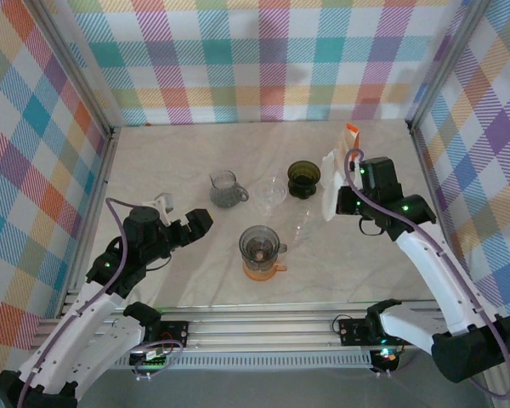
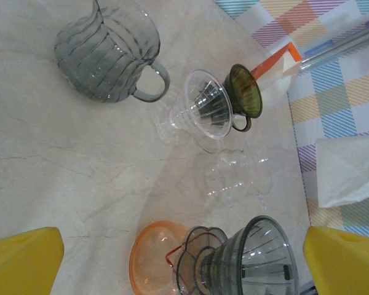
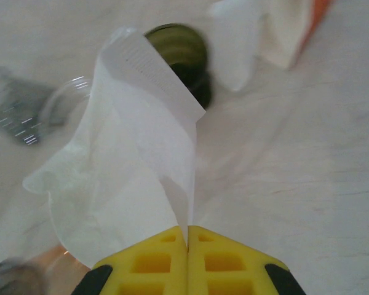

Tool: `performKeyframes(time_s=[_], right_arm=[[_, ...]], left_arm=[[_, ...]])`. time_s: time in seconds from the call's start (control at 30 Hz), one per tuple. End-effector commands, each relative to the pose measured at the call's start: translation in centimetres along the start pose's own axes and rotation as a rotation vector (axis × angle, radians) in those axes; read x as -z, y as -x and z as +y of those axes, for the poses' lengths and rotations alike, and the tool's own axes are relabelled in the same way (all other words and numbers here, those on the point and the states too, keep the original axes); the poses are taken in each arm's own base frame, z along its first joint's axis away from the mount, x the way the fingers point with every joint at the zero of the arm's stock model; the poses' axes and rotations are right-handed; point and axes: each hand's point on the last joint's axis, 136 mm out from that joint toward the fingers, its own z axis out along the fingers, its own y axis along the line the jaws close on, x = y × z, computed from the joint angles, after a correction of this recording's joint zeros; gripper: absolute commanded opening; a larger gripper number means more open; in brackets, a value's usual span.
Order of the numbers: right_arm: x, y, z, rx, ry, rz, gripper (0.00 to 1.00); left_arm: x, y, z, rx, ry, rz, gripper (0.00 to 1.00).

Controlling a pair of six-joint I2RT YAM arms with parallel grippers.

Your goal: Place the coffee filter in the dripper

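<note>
We see the paper filter (image 3: 129,166) pinched in the right gripper's (image 3: 187,236) closed jaws, hanging just beside the green dripper (image 1: 303,177). Nearby stand a clear dripper (image 1: 272,191), a pitcher (image 1: 227,189) and a gray dripper (image 1: 259,245) on an orange saucer (image 2: 149,255). The left gripper (image 1: 183,214) gapes wide.

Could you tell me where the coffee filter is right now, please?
In the top view, on the right side, the filter hangs pinched in the shut right gripper, just right of the green dripper.

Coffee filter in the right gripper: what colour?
White coffee filter; best in the right wrist view.
</note>
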Motion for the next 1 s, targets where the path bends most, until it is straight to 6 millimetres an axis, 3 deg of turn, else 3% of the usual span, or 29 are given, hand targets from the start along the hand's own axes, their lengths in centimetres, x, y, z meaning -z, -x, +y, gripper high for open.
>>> performKeyframes(time_s=[0.0,0.2,0.37,0.63,0.97], right_arm=[[3.0,-2.3,4.3,0.018,0.176,0.125,0.0],[6.2,-4.7,9.5,0.073,0.309,0.314,0.0],[7.2,-7.0,12.9,0.151,0.307,0.515,0.0],[5.2,-8.3,15.1,0.097,0.238,0.708,0.0],[1.1,-8.4,16.2,0.08,0.132,0.755,0.0]], left_arm=[[1.0,-0.2,-0.8,-0.049,-0.016,0.024,1.0],[1.2,-0.3,-1.0,-0.052,-0.022,0.029,1.0],[1.2,-0.4,-0.7,-0.058,-0.006,0.038,1.0],[1.1,-0.6,-0.5,-0.056,-0.009,0.041,1.0],[0.9,-0.8,-0.4,-0.056,-0.011,0.042,1.0]])
